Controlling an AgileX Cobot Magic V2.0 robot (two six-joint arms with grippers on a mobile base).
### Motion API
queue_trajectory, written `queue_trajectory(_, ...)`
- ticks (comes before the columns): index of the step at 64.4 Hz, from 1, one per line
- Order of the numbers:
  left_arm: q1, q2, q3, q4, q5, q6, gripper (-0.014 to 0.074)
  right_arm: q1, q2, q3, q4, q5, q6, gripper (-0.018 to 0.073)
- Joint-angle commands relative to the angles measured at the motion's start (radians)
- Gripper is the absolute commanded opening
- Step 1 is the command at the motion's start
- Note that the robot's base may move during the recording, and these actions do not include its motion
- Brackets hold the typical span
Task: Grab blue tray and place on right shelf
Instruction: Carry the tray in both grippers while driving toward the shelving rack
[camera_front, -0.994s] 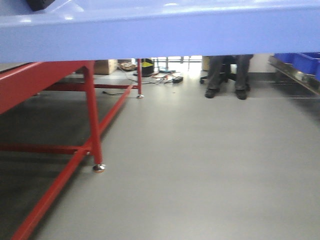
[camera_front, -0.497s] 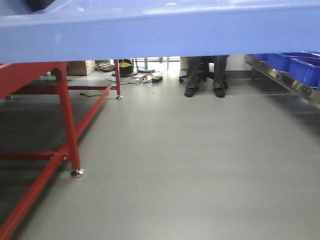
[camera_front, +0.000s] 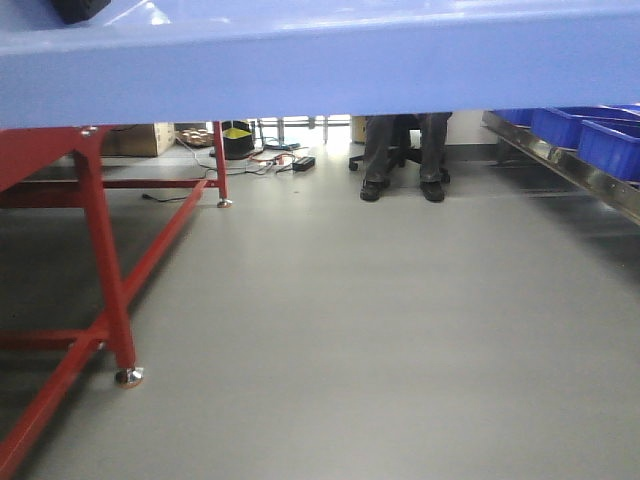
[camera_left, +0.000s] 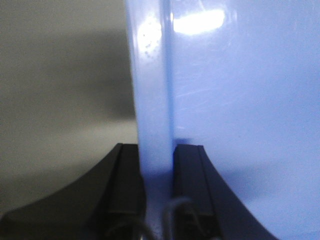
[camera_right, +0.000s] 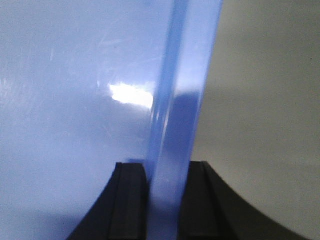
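Blue tray (camera_front: 320, 60): found raised off any surface, spanning the top of the front view above the floor (camera_front: 380, 330). Found left gripper (camera_left: 157, 162) pinching its left rim and right gripper (camera_right: 167, 175) pinching its right rim, fingers (camera_left: 189, 175) tight against the plastic. Judged the grab complete. Noted right shelf (camera_front: 565, 165) along the right, loaded with dark blue bins (camera_front: 605, 135), well apart from the tray. Judged carry and set-down outstanding.

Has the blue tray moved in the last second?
Yes. Against the red table leg, which slid left beneath it, the blue tray has swung right, toward the right shelf.
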Motion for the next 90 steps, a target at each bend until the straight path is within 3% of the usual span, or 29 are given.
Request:
queue_trajectory(1, -0.009, -0.027, -0.021, 0.032, 0.072, 0.031, -0.0048, -0.001, -0.017, -0.031, -0.07, -0.058, -0.028, 0.0057)
queue_trajectory(90, -0.009, -0.027, -0.021, 0.011, 0.072, 0.031, -0.0048, -0.001, -0.017, -0.031, -0.07, -0.057, -0.028, 0.0057)
